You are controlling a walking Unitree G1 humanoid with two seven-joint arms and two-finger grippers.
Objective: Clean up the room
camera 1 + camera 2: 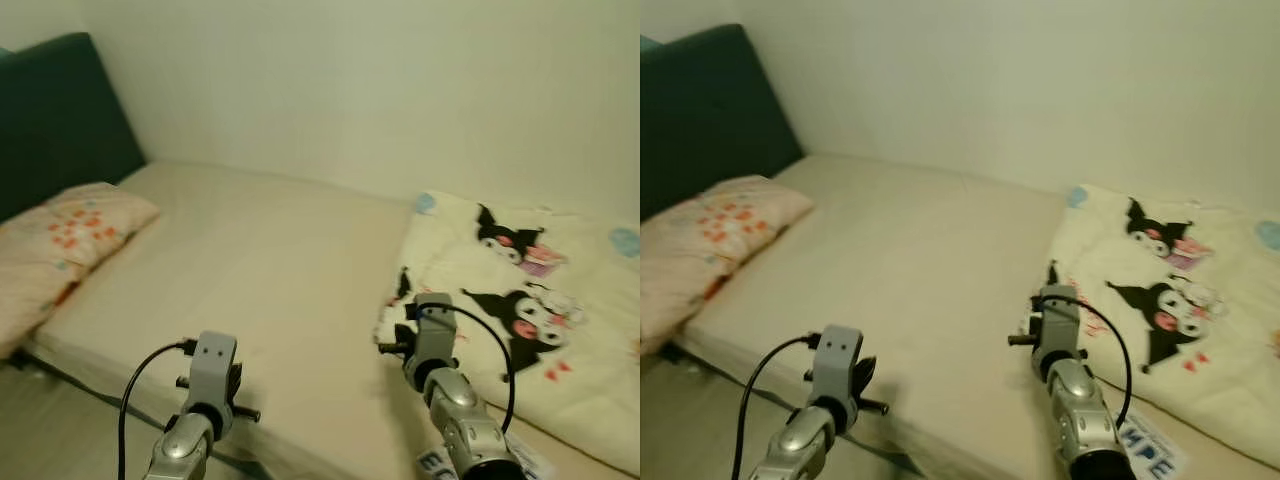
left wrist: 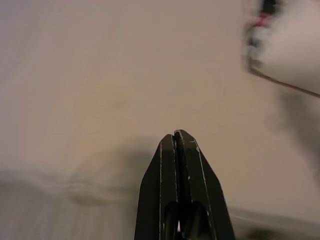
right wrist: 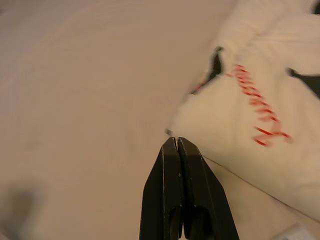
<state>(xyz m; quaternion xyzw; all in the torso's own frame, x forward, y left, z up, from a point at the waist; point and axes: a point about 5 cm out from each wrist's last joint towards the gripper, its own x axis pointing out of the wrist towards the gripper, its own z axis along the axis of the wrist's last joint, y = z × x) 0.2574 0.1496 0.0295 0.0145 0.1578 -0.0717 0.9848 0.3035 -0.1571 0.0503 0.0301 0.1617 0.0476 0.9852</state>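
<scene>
Bed (image 1: pixel 260 270): bare mattress, pillow (image 1: pixel 60 235) far left.
Blanket (image 1: pixel 520 300): folded flat at right, not yet spread.
Left end effector (image 2: pixel 176 137): closed, empty, near edge.
Right end effector (image 3: pixel 177 142): closed, empty, beside blanket's corner.
Progress: judged barely begun.

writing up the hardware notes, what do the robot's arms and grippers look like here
Both arms are silver metal with rounded, jointed segments and a boxy grey wrist block. A thin black cable loops from each wrist back along the arm. A white label with dark lettering lies on the bed beside the right arm. The left gripper and right gripper each have two long, matte black fingers tapering to a narrow tip.
</scene>
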